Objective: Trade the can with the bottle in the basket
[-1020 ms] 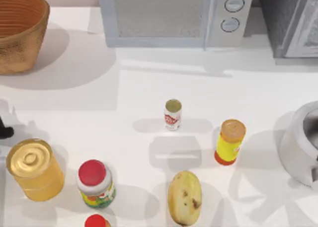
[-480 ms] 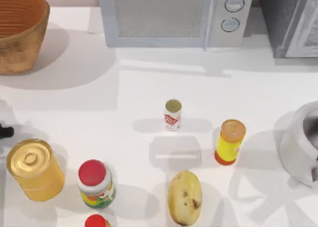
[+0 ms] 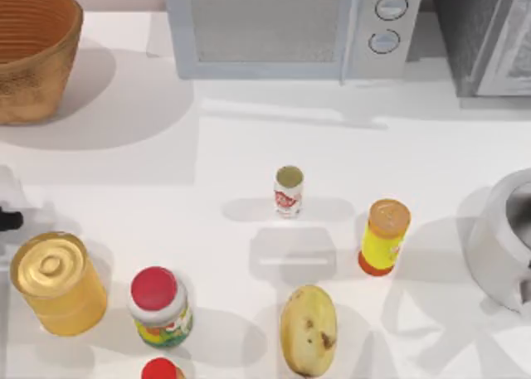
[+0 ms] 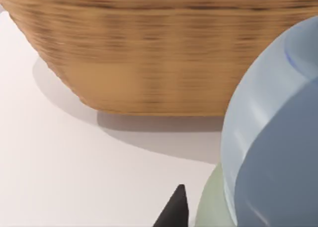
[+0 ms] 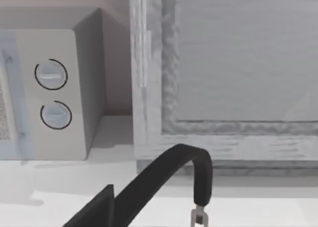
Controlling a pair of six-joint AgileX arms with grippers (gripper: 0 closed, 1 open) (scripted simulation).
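Observation:
The can (image 3: 289,191), small and white with red markings, stands upright at mid-table. At the far left corner sits the orange-brown woven basket (image 3: 33,51), and its outer wall (image 4: 149,53) rises close in the left wrist view. There the clear bluish bottle (image 4: 273,147) looms right in front of the camera, outside the basket and above the white table. One black fingertip (image 4: 175,209) of my left gripper lies against its side, so the gripper looks shut on it. A black part of my left arm (image 3: 7,220) pokes in at the table's left edge.
Along the front stand a golden tin (image 3: 56,284), a red-capped jar (image 3: 159,307), a second red cap (image 3: 160,369) and a potato (image 3: 308,329). A yellow bottle (image 3: 384,236) is right of the can. A microwave (image 3: 290,26) lines the back, and a grey pot (image 3: 506,246) sits at the right.
The black part of my left arm at the table's left edge has shrunk and shifted slightly toward the front. Everything on the table stays where it was.

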